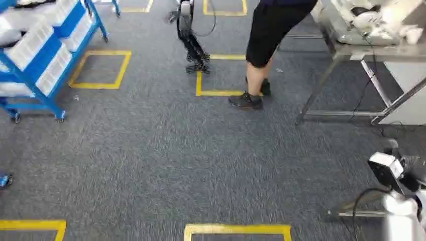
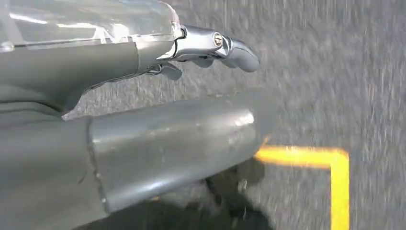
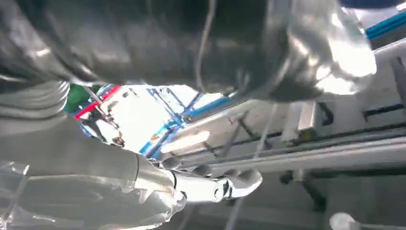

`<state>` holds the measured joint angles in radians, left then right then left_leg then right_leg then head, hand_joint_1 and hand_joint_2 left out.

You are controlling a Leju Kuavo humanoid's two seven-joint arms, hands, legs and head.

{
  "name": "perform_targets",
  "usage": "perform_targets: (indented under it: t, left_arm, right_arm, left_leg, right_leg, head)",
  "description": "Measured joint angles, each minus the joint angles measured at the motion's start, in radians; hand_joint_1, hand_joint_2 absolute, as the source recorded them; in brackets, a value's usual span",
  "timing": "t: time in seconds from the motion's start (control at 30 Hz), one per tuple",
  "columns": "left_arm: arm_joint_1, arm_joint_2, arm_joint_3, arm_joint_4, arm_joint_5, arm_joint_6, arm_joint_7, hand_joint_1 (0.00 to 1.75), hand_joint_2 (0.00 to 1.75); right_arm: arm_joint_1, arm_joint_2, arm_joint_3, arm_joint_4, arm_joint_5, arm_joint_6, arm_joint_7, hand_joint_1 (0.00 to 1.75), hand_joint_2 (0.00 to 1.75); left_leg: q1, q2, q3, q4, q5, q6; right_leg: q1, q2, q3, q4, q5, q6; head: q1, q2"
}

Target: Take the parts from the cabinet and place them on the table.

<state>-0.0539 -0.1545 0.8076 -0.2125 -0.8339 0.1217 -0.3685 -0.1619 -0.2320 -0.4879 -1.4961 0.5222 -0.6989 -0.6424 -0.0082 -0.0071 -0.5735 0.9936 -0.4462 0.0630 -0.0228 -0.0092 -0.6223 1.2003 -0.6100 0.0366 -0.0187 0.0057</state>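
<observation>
both hands (image 2: 143, 96) (image 3: 143, 191) appear empty, fingers extended; approach the blue cabinet (image 1: 45, 60) squarely before reaching for parts.

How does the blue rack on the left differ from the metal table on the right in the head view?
The blue rack has a painted blue frame on casters; the metal table has bare grey legs. The rack holds white bins on tilted shelves; the table bears white items on a flat top. Both stand on grey carpet.
</observation>
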Motion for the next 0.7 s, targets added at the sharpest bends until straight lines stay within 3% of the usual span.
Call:
perform_targets:
  t: [0.03,0.07,0.1,0.13,0.17,0.2,0.23,0.37,0.4,0.43,0.47,0.53,0.57,0.6,0.63,0.67,0.7]
  left_arm:
    - [-0.001,0.002,0.0,0.0,-0.004,-0.003,0.0,0.0,0.0]
    - [-0.001,0.005,0.0,0.0,-0.007,-0.007,-0.003,0.0,0.0]
    - [0.001,0.006,0.001,0.0,-0.01,-0.012,-0.008,0.0,0.0]
    - [0.001,0.007,0.001,0.0,-0.012,-0.015,-0.012,0.0,0.0]
    - [0.002,0.007,0.001,0.0,-0.013,-0.022,-0.024,0.0,0.0]
    - [0.001,0.007,0.001,0.0,-0.013,-0.027,-0.039,0.0,0.0]
    - [-0.001,0.006,0.001,0.0,-0.014,-0.031,-0.053,0.0,0.0]
    - [-0.006,0.006,0.001,0.0,-0.018,-0.036,-0.075,0.0,0.0]
    - [-0.006,0.007,0.0,0.0,-0.018,-0.036,-0.075,0.0,0.0]
    - [-0.007,0.007,0.0,0.0,-0.018,-0.036,-0.076,0.0,0.0]
    - [-0.009,0.007,0.0,0.0,-0.018,-0.036,-0.077,0.0,0.0]
    - [-0.012,0.006,0.0,0.0,-0.018,-0.037,-0.078,0.0,0.0]
    - [-0.011,0.006,0.0,0.0,-0.019,-0.038,-0.079,0.0,0.0]
    - [-0.009,0.005,0.0,0.0,-0.019,-0.039,-0.08,0.0,0.0]
    - [-0.007,0.005,0.0,0.0,-0.021,-0.039,-0.081,0.0,0.0]
    - [-0.007,0.005,0.0,0.0,-0.021,-0.039,-0.081,0.0,0.0]
    - [-0.008,0.005,0.0,0.0,-0.021,-0.039,-0.081,0.0,0.0]
  right_arm:
    - [0.017,0.004,-0.01,0.0,-0.002,0.0,-0.002,0.0,0.0]
    - [0.035,0.01,-0.022,-0.002,-0.004,0.0,-0.006,0.0,0.0]
    - [0.046,0.015,-0.03,-0.005,-0.005,0.0,-0.008,0.0,0.0]
    - [0.051,0.018,-0.036,-0.009,-0.005,0.0,-0.009,0.0,0.0]
    - [0.051,0.02,-0.041,-0.014,-0.006,0.0,-0.01,0.0,0.0]
    - [0.051,0.02,-0.043,-0.017,-0.006,0.0,-0.01,0.0,0.0]
    - [0.048,0.021,-0.044,-0.016,-0.003,0.0,-0.01,0.0,0.0]
    - [0.024,0.027,-0.04,-0.011,0.032,0.0,-0.006,0.0,0.0]
    - [0.018,0.029,-0.039,-0.01,0.035,0.0,-0.006,0.0,0.0]
    - [0.014,0.03,-0.037,-0.01,0.036,0.0,-0.005,0.0,0.0]
    - [0.014,0.03,-0.037,-0.01,0.037,0.0,-0.005,0.0,0.0]
    - [0.014,0.031,-0.037,-0.009,0.037,0.0,-0.005,0.0,0.0]
    - [0.013,0.033,-0.037,-0.008,0.036,0.0,-0.005,0.0,0.0]
    - [0.013,0.035,-0.037,-0.006,0.034,0.0,-0.005,0.0,0.0]
    - [0.013,0.035,-0.037,-0.006,0.034,0.0,-0.004,0.0,0.0]
    - [0.012,0.036,-0.037,-0.006,0.034,0.0,-0.004,0.0,0.0]
    - [0.011,0.037,-0.037,-0.006,0.033,0.0,-0.004,0.0,0.0]
  left_leg:
    - [-0.001,-0.016,0.0,0.0,-0.001,0.002]
    - [-0.002,-0.032,0.001,0.002,-0.002,0.003]
    - [-0.001,-0.048,0.002,0.005,-0.004,0.002]
    - [-0.001,-0.059,0.004,0.009,-0.007,-0.001]
    - [-0.001,-0.073,0.006,0.015,-0.012,-0.004]
    - [0.0,-0.085,0.005,0.025,-0.018,-0.008]
    - [-0.003,-0.093,-0.002,0.032,-0.024,-0.014]
    - [0.001,-0.127,-0.013,0.031,-0.022,-0.033]
    - [-0.001,-0.112,-0.011,0.037,-0.028,-0.037]
    - [-0.002,-0.058,-0.019,0.059,-0.046,-0.042]
    - [0.0,-0.023,-0.048,0.121,-0.085,-0.047]
    - [0.008,-0.005,-0.132,0.287,-0.16,-0.054]
    - [0.011,-0.004,-0.161,0.341,-0.172,-0.057]
    - [0.013,-0.002,-0.166,0.347,-0.161,-0.059]
    - [0.014,0.001,-0.148,0.307,-0.129,-0.059]
    - [0.014,0.009,-0.105,0.219,-0.08,-0.058]
    - [0.014,0.03,-0.052,0.118,-0.035,-0.055]
  right_leg:
    - [0.0,0.006,-0.042,0.074,-0.025,0.002]
    - [0.0,0.007,-0.071,0.114,-0.025,0.004]
    - [-0.001,0.007,-0.075,0.1,0.002,0.005]
    - [-0.004,0.008,-0.06,0.052,0.043,0.006]
    - [-0.008,0.015,-0.023,-0.038,0.102,0.007]
    - [-0.014,0.04,0.016,-0.127,0.148,0.009]
    - [-0.014,0.08,0.029,-0.148,0.125,0.008]
    - [-0.005,0.041,0.032,-0.155,0.131,-0.016]
    - [-0.012,0.03,0.036,-0.164,0.136,-0.024]
    - [-0.01,0.019,0.041,-0.168,0.135,-0.031]
    - [-0.007,0.005,0.043,-0.169,0.134,-0.039]
    - [-0.001,-0.023,0.044,-0.169,0.131,-0.043]
    - [0.0,-0.035,0.044,-0.169,0.13,-0.044]
    - [0.001,-0.047,0.045,-0.169,0.128,-0.043]
    - [0.001,-0.059,0.047,-0.169,0.127,-0.042]
    - [0.001,-0.071,0.051,-0.169,0.124,-0.039]
    - [0.0,-0.082,0.056,-0.169,0.121,-0.036]
  head:
    - [-0.001,0.0]
    - [0.0,0.0]
    - [0.0,0.0]
    - [0.0,0.0]
    - [0.0,0.0]
    - [0.0,0.0]
    - [0.0,0.0]
    - [0.0,0.0]
    - [-0.001,0.0]
    - [-0.001,0.0]
    - [-0.002,0.0]
    - [-0.002,0.0]
    - [-0.002,0.0]
    - [-0.002,0.0]
    - [-0.002,0.0]
    - [-0.002,0.0]
    - [-0.002,0.0]
